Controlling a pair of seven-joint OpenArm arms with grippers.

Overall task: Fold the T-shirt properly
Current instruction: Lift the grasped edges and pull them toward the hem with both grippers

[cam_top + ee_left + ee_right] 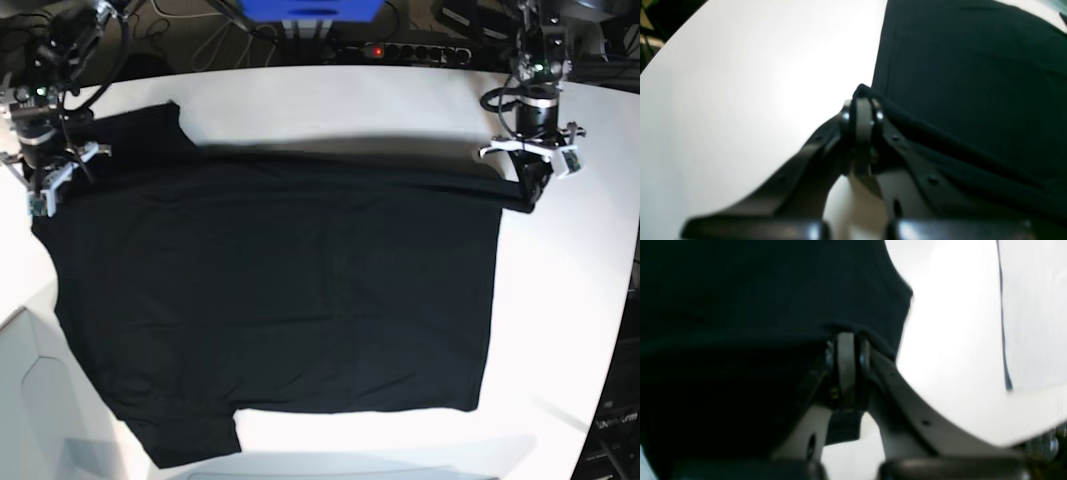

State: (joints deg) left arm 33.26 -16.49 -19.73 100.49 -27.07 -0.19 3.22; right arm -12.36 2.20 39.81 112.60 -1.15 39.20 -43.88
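Observation:
The black T-shirt lies spread over the white table, with a sleeve at the far left and another at the near left. My left gripper is at the shirt's far right corner. In the left wrist view that gripper is shut on a raised pinch of the T-shirt. My right gripper is at the shirt's far left edge. The right wrist view shows it shut on a fold of the T-shirt. A taut ridge of cloth runs between the two grips. No print or label shows.
A power strip, cables and a blue box lie beyond the table's far edge. The table's edge curves round at the right. A pale grey panel adjoins the near left corner.

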